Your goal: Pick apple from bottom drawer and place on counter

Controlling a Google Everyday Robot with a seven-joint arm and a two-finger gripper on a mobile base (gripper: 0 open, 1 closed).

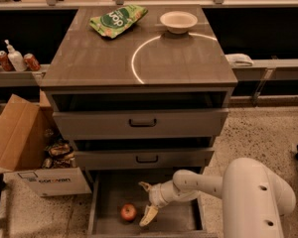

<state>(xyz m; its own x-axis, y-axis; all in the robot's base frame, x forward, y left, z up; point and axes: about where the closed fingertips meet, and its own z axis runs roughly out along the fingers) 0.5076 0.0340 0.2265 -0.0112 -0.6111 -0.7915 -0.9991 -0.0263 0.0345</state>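
The small red apple (128,212) lies on the grey floor of the open bottom drawer (176,221), left of the middle. My gripper (145,202) is inside the drawer, just right of the apple and apart from it. It is open and empty; one finger points up and the other (149,215) angles down toward the drawer floor. The white arm (198,183) reaches in from the right. The counter (89,58) above is a glossy grey-brown top with a white arc (139,51).
A white bowl (178,21) and a green chip bag (117,20) sit at the back of the counter. Two upper drawers with black handles (142,123) overhang the bottom drawer. A cardboard box (25,148) stands at the left. Cans (31,61) stand on the left ledge.
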